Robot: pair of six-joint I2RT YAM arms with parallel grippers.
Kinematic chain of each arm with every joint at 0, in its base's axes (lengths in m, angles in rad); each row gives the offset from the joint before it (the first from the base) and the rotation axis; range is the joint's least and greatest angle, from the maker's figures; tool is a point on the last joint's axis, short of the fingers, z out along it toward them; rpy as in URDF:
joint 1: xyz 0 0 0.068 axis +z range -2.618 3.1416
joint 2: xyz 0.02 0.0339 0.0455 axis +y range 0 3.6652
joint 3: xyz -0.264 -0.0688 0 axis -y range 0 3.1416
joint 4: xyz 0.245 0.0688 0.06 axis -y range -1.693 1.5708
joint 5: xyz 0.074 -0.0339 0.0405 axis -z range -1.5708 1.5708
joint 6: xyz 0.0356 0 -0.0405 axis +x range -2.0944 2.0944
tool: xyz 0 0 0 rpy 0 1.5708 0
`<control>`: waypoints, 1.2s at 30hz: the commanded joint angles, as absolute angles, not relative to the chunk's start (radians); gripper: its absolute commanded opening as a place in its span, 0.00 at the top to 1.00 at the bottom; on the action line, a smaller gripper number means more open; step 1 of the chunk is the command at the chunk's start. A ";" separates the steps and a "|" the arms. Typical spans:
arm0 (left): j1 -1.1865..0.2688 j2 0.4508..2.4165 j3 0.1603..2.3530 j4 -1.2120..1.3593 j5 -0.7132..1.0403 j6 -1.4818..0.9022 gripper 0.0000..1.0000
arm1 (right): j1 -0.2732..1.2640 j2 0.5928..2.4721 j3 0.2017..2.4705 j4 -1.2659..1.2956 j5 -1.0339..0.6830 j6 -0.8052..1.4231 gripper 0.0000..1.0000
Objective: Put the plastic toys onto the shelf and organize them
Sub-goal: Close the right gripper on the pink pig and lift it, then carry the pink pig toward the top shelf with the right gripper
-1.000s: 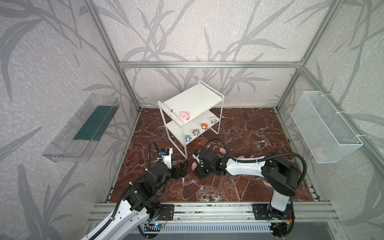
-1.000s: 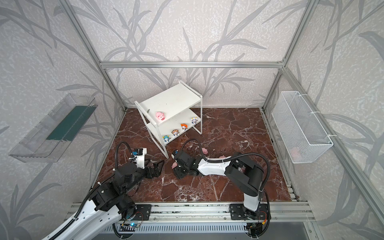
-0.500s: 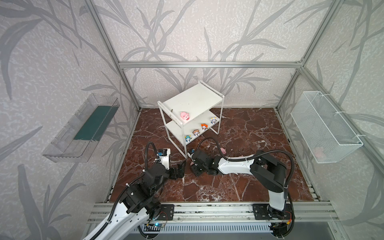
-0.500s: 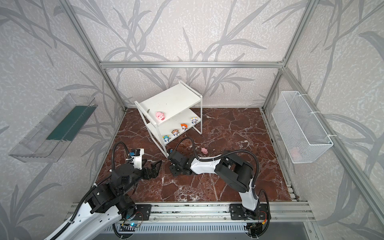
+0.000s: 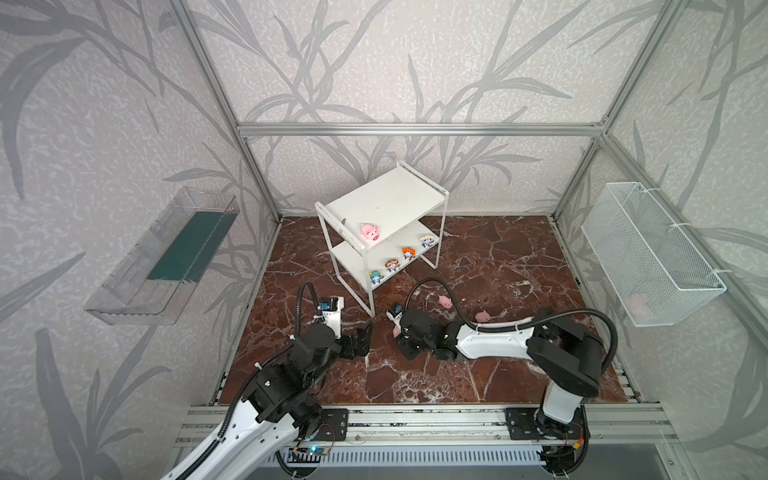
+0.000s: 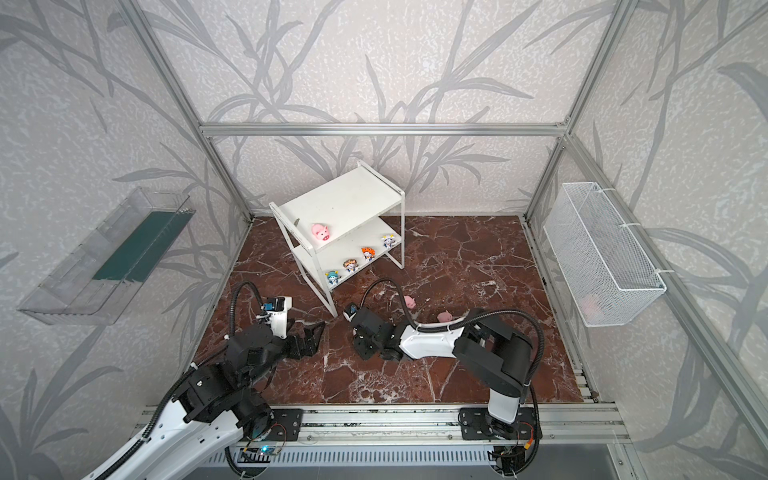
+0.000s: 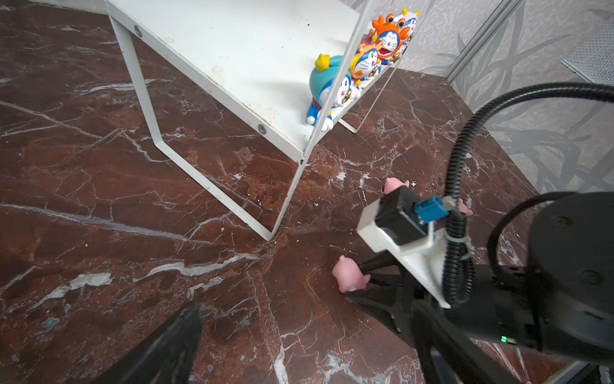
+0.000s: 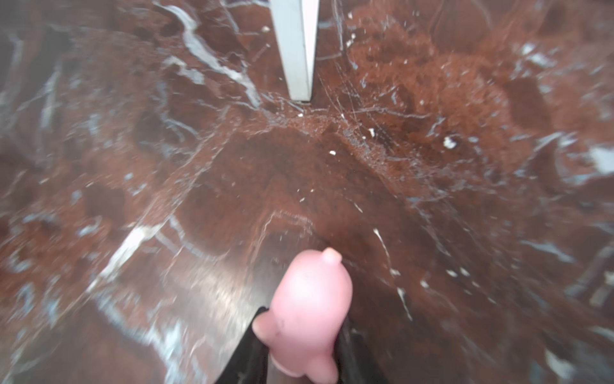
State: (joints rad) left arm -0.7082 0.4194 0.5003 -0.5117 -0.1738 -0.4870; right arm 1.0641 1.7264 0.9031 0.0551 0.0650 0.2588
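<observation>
The right hand (image 7: 363,275) is closed on a pink pig (image 7: 347,274), which is pinched between the two dark fingers (image 8: 241,355) and bulges out past their tips. The hand is held low over the brown marbled bench (image 5: 498,257). Whether the pig rests on the surface or is held just clear of it cannot be told. In a top view the same hand is seen just to the near right of the foot of the nearest leg of the shelf (image 5: 386,203).

To its left, a little apart, the left hand (image 5: 360,341) is held higher with its fingers spread wide, and nothing is gripped between them.

Beyond both hands the white two-tier shelf is set at an angle on the far middle of the bench. A second pig (image 5: 370,231) is placed near the front edge of the top board. Along the front edge of the lower board four toys are lined up, from near left to far right: a teal-hooded figurine (image 5: 376,276), a flame-maned figurine (image 5: 392,264), an orange figurine (image 5: 409,252) and a white figurine (image 5: 427,240).

On the bench to the right of the shelf, behind the right arm, a third pig (image 5: 445,301) and a fourth pig (image 5: 482,316) are left lying near each other but not touching.

A clear plastic bin (image 5: 166,257) is fixed to the left wall and a white wire basket (image 5: 648,257) to the right wall. A pale pink shape is made out through the basket's mesh, too dim to be identified.
</observation>
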 commanded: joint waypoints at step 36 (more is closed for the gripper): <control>-0.712 0.588 0.888 -0.604 -0.057 0.056 0.01 | 0.608 1.814 2.127 -0.806 -0.524 -0.115 0.67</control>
State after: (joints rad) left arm -0.7082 0.5812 0.8433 -0.6159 -0.0090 -0.0021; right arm 0.5884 1.7794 2.0541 -0.7433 -0.5022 -0.0990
